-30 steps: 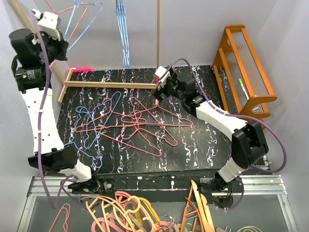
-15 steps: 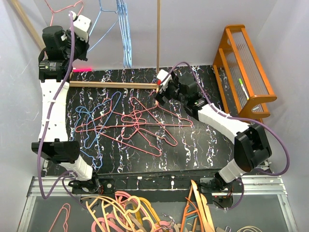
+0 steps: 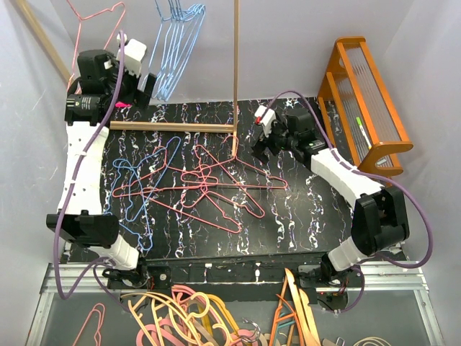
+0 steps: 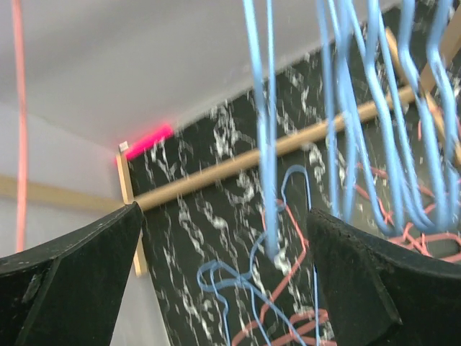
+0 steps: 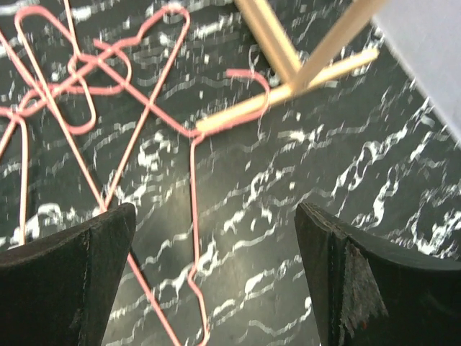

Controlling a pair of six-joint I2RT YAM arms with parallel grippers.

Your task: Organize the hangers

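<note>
L pincer [image 4: 225, 216]: was shut, now wide open and empty; hung blue hangers [image 4: 268, 144] sit just ahead of it.
R pincer [image 5: 215, 209]: wide open, empty; has backed off from pink hook [image 5: 248, 78] at rack foot [image 5: 288, 86].
Meaning: prob. one more blue released on rack; pink hangers [image 3: 216, 184] below R pincer not yet hung.
Hidden: hook tops and rail cut off, seating unconfirmed; L wrist view blurred.

Tangled flat across the middle of the table [image 3: 302, 216]: thin pink-red hangers [image 3: 216, 189] overlapping light blue hangers [image 3: 153, 167] nearer the left edge, with a blue bunch [image 3: 176, 50] and one pink hanger [image 3: 97, 14] hanging above the far left corner.
</note>
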